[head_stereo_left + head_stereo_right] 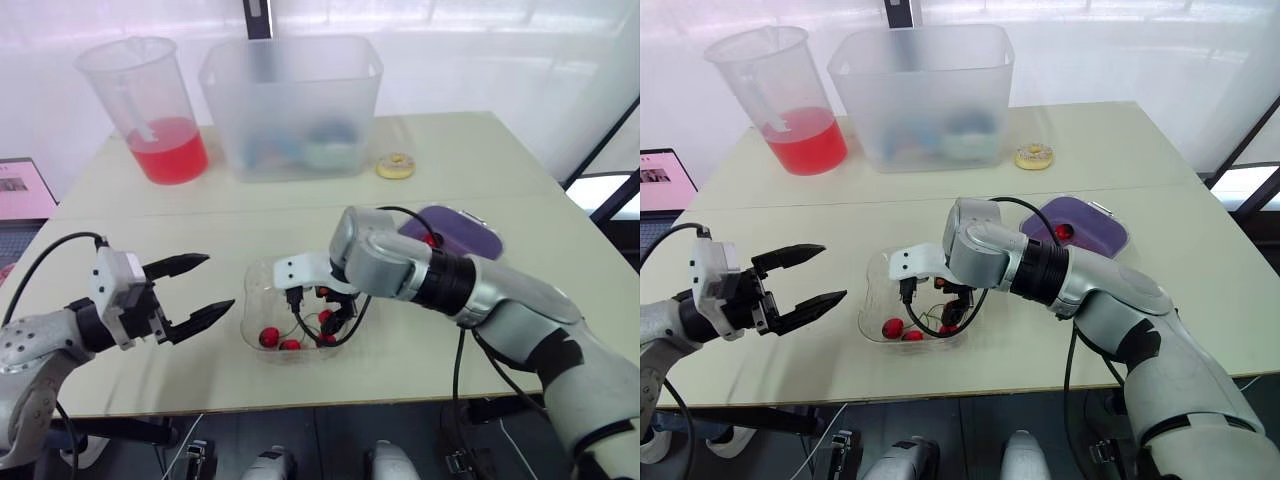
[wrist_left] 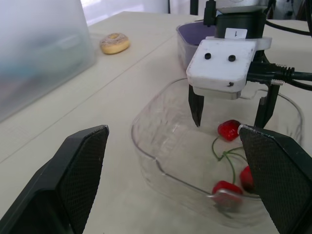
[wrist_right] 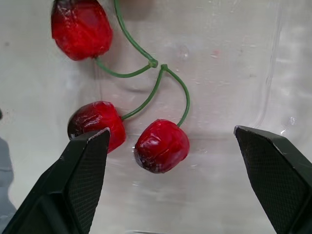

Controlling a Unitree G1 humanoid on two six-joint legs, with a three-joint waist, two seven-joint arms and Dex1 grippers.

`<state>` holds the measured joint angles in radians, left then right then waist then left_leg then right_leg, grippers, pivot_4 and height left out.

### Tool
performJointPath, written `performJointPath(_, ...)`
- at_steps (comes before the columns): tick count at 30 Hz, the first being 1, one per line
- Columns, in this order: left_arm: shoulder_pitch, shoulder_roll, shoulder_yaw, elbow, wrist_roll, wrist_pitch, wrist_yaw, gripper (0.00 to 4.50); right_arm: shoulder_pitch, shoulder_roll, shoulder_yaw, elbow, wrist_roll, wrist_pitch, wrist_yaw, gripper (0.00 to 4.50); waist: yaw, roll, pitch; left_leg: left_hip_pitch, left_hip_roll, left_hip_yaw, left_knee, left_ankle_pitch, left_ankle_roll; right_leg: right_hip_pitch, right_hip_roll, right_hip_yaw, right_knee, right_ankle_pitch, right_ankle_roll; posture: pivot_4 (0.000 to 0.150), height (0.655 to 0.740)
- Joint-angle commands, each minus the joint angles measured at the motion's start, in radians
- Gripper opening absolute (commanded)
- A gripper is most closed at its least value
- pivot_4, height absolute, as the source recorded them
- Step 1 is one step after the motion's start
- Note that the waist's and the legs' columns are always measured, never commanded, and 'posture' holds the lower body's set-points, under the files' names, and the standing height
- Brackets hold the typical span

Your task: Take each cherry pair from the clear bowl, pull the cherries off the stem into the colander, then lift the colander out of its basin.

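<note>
- Left eye view: the right tool (image 1: 335, 322) was down inside the clear bowl (image 1: 258, 288) at lower centre of the counter (image 1: 500, 160). The left tool (image 1: 218, 281) hovered at lower left, near the bowl, spread wide and empty. The purple colander (image 1: 470, 238) sat right of centre, behind the right arm, with what looked like one cherry in it.
- Right eye view: same layout (nothing to add).
- Left wrist view: the right tool's fingers (image 2: 196, 109) stood apart over the cherries, gripping nothing.
- Right wrist view: a cherry pair (image 3: 162, 145) lay at centre frame, between the spread fingers.
- Step in hand, I judge: fetching a pair. Next, the right tool must lower and close on a cherry or the stem, then offer the pair to the left tool.
</note>
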<state>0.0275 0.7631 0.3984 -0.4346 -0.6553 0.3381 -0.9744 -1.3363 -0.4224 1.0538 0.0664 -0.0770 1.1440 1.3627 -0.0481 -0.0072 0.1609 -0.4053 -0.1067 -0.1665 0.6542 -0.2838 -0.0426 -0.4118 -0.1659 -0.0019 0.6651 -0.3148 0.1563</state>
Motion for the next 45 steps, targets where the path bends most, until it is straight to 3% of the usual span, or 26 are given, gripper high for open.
performJointPath(1,-0.011,-0.006,-0.001,-0.008,0.003,-0.026,0.004,4.50,-0.025,0.004,0.015,0.006,-0.014,-0.003,-0.013,4.35,0.000,0.000,0.000,0.000,0.000,0.000,0.000,0.000,0.000,0.000,0.000,0.000,0.000,0.000,0.000,0.150,0.7400)
performJointPath(7,-0.014,-0.015,-0.012,-0.008,0.012,-0.038,0.012,4.50,-0.035,-0.004,0.042,0.026,-0.024,-0.041,-0.010,4.35,0.001,0.000,0.000,0.000,0.000,0.000,0.000,0.000,0.000,0.000,0.000,0.000,0.000,0.000,0.000,0.150,0.7400)
performJointPath(14,-0.035,-0.020,-0.016,0.000,0.016,-0.046,0.024,4.50,-0.030,-0.007,0.068,0.050,-0.044,-0.101,0.004,1.09,0.000,0.000,0.000,0.000,0.000,0.000,0.001,0.000,0.000,0.000,0.000,0.000,0.000,0.000,0.000,0.150,0.7400)
performJointPath(21,-0.036,-0.015,-0.012,0.003,0.013,-0.041,0.021,4.50,-0.035,0.007,-0.014,0.032,-0.021,-0.141,0.006,1.09,-0.001,0.000,0.000,0.000,0.000,0.000,0.001,0.000,0.000,0.000,0.000,0.000,0.000,0.000,0.000,0.150,0.7400)
performJointPath(26,-0.064,-0.013,0.012,0.013,-0.034,0.012,0.053,4.50,-0.025,-0.021,-0.171,0.009,0.022,-0.200,0.001,1.09,0.001,0.000,0.000,0.000,0.000,0.000,0.001,0.000,0.000,0.000,0.000,0.000,0.000,0.000,0.000,0.150,0.7400)
performJointPath(32,-0.158,0.013,0.026,0.055,-0.117,0.183,0.161,4.50,0.067,-0.049,-0.556,-0.050,0.234,-0.313,0.009,1.09,0.003,0.000,0.000,-0.001,0.000,-0.001,0.003,0.000,0.000,0.001,0.000,-0.001,0.000,0.000,0.000,0.150,0.7400)
performJointPath(39,-0.363,-0.017,0.034,0.099,-0.232,0.312,0.320,4.50,0.155,0.046,-0.988,0.006,0.416,-0.242,-0.264,1.09,0.004,-0.001,0.000,-0.001,-0.001,-0.003,0.006,0.000,0.000,0.003,0.000,-0.002,0.001,0.000,0.000,0.150,0.7400)
performJointPath(42,-0.489,-0.042,0.014,0.138,-0.287,0.377,0.387,4.50,0.225,0.078,-1.034,-0.022,0.369,-0.332,-0.424,1.09,0.001,-0.001,0.000,-0.001,-0.001,-0.003,0.007,0.000,0.000,0.003,0.000,-0.002,0.002,0.000,0.000,0.150,0.7400)
performJointPath(45,-0.627,-0.083,0.045,0.224,-0.472,0.490,0.444,4.50,0.332,0.095,-1.011,-0.090,0.295,-0.495,-0.547,1.09,0.000,-0.001,0.000,-0.002,-0.001,-0.003,0.008,0.000,0.000,0.003,0.000,-0.002,0.004,0.000,0.000,0.150,0.7400)
